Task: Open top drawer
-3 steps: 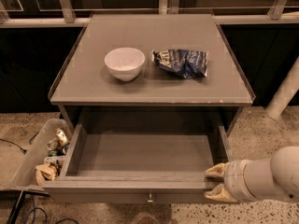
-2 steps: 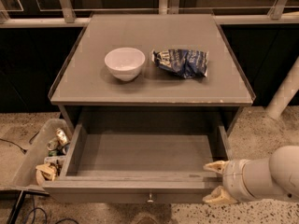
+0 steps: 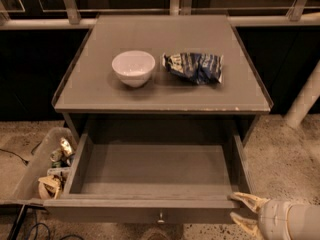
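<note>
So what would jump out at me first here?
The top drawer, standing wide open under the table, showing a plain grey inside. On the table sit a white bowl and, beside it, a crumpled blue bag. The robot's pale hand is at the drawer's front right corner, fingers spread.

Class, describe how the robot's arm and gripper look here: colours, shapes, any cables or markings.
The gripper, at bottom right beside the top drawer's front right corner, has two cream, tapering, pointed fingers. They spring from a rounded white wrist collar on a smooth, pale grey cylindrical arm. No cables or markings show.
</note>
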`<control>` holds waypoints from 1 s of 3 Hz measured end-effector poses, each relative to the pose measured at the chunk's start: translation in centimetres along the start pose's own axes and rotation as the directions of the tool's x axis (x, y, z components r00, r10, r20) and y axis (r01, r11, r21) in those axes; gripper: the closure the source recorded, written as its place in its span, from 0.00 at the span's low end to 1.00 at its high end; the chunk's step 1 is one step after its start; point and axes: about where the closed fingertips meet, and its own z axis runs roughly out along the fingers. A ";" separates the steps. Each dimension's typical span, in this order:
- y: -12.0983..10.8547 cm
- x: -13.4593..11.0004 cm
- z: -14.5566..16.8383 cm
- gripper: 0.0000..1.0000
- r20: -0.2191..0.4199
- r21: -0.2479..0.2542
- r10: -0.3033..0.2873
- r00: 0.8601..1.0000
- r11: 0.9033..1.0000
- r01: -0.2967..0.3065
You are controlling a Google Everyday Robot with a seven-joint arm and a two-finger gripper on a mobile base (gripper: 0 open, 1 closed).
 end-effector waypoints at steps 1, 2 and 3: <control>-0.3 -0.4 -0.3 1.00 0.000 0.000 0.000 1.000 1.000 0.000; -0.7 -0.7 -0.6 1.00 0.000 0.000 0.000 1.000 1.000 0.000; -0.7 -0.7 -0.6 0.82 0.000 0.000 0.000 1.000 1.000 0.000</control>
